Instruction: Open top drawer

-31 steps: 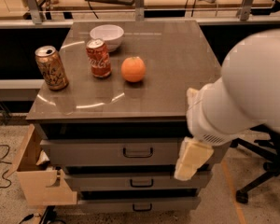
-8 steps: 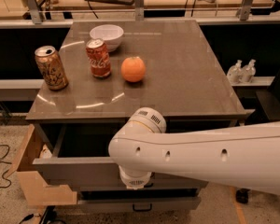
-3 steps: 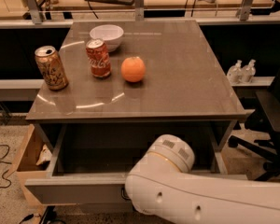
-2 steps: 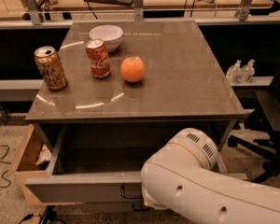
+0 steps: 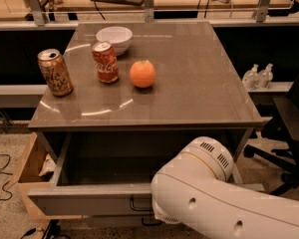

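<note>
The top drawer (image 5: 84,201) stands pulled out from the grey cabinet, and its grey interior (image 5: 109,166) is open to view and looks empty. Its dark loop handle (image 5: 138,203) shows at the centre of the front panel, right at the edge of my white arm (image 5: 214,203). My gripper is hidden behind that arm, low at the drawer front near the handle. The handle of a lower drawer (image 5: 150,222) peeks out just under the top drawer's front.
On the cabinet top (image 5: 199,88) stand a white bowl (image 5: 114,37), a red cola can (image 5: 105,62), a gold can (image 5: 55,72) and an orange (image 5: 142,73). A cardboard box (image 5: 26,161) sits at the left, a black office chair (image 5: 289,128) at the right.
The top drawer went from closed to pulled far out. In the last second my arm stayed still, and the drawer stayed open.
</note>
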Tool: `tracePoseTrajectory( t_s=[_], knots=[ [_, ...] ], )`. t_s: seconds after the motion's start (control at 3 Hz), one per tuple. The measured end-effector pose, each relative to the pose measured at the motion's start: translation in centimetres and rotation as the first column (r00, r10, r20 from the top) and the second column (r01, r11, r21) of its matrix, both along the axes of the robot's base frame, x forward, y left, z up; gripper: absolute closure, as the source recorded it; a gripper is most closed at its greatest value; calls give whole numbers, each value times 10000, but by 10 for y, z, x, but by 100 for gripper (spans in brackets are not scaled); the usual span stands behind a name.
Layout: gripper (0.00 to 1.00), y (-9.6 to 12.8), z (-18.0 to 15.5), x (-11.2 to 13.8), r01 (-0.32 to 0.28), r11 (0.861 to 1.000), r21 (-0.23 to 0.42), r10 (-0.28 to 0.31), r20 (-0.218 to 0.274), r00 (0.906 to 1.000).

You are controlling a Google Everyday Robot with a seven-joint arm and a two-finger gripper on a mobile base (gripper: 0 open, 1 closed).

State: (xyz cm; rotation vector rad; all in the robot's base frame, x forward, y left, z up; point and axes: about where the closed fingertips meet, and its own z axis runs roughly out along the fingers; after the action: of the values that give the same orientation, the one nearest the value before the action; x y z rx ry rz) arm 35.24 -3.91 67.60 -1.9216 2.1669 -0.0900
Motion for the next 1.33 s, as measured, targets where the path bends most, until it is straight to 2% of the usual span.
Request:
tracePoseTrajectory(
  t_s=[0.33,0.67,1.0,1.33],
  knots=[
    [100,0,0,0,0,10000,0,0,0,10000],
    [82,0,0,0,-1,10000,0,1,0,10000],
    [59,0,0,0,-1,10000,-1,1,0,10000],
    [60,0,0,0,-1,10000,0,1,-1,10000]
  ],
)
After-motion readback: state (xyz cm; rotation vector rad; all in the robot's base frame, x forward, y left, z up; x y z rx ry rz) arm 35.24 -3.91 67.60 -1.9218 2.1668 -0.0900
